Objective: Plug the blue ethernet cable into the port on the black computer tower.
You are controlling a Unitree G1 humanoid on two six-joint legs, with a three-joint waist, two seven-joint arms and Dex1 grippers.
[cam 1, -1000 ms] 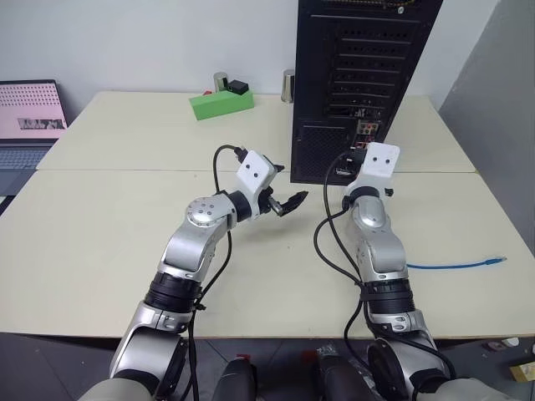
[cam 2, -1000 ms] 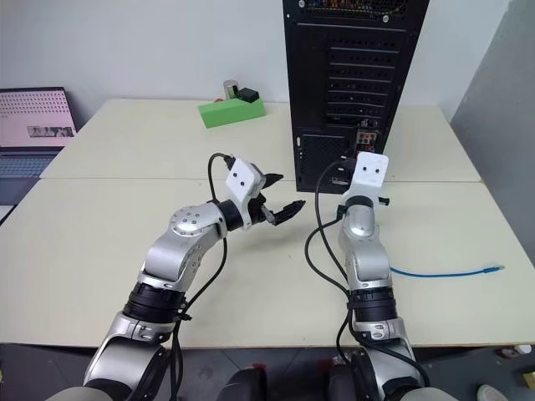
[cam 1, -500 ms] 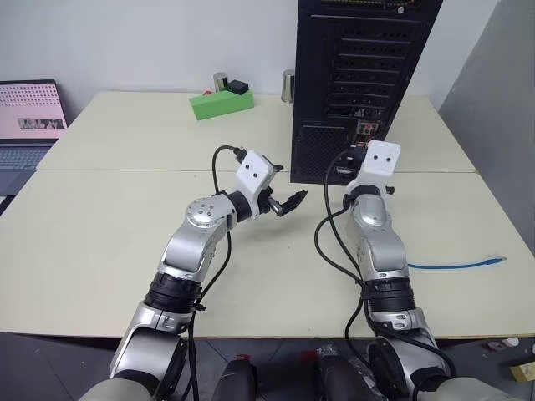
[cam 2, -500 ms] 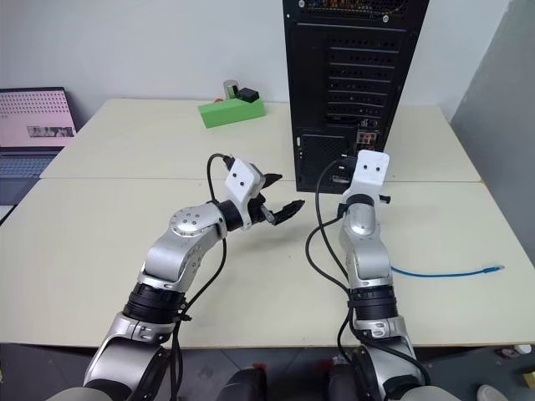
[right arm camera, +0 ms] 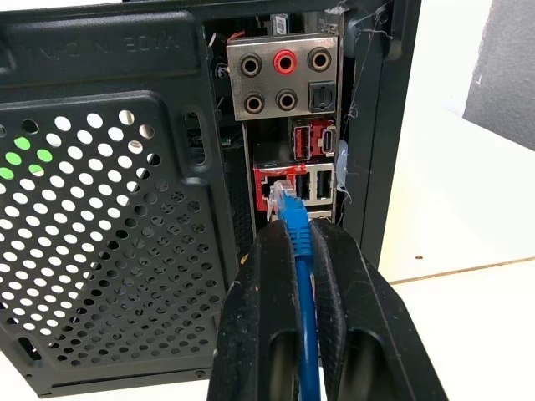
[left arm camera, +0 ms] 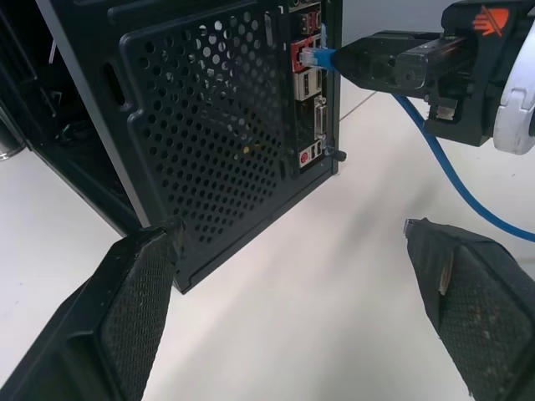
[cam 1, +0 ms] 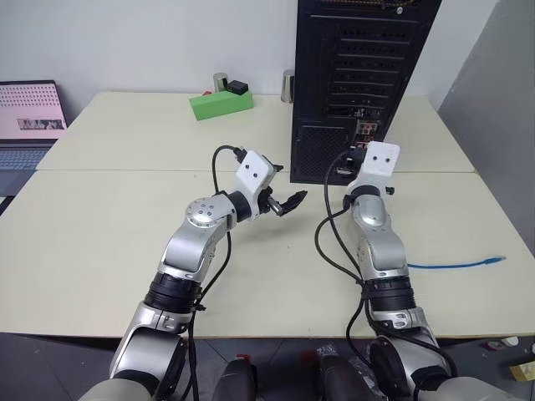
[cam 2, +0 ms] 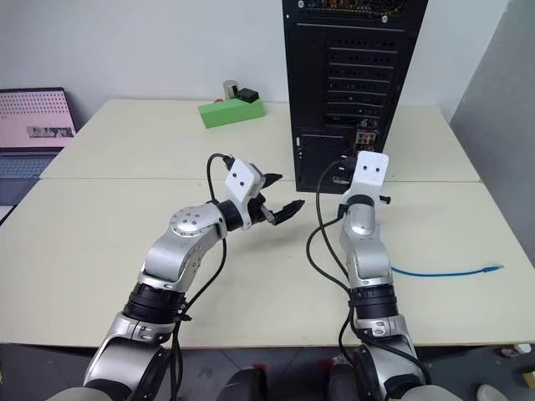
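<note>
The black computer tower (cam 1: 359,75) stands upright at the back of the table, rear panel facing me. My right gripper (right arm camera: 292,238) is shut on the blue ethernet cable (right arm camera: 299,251) just behind its plug. The plug tip (right arm camera: 281,197) sits at the mouth of the red-framed port (right arm camera: 266,185) low on the socket panel; how deep it sits I cannot tell. The cable's loose length (cam 1: 456,266) trails over the table to the right. My left gripper (cam 1: 288,201) hangs open to the left of the tower's lower corner, holding nothing; from it I see the right gripper (left arm camera: 393,63) at the sockets.
A green box (cam 1: 221,103) with a small black item and metal cylinders (cam 1: 287,85) sits at the table's back. A laptop (cam 1: 29,117) stands at the far left. A grey partition (cam 1: 501,100) rises beyond the table's right edge.
</note>
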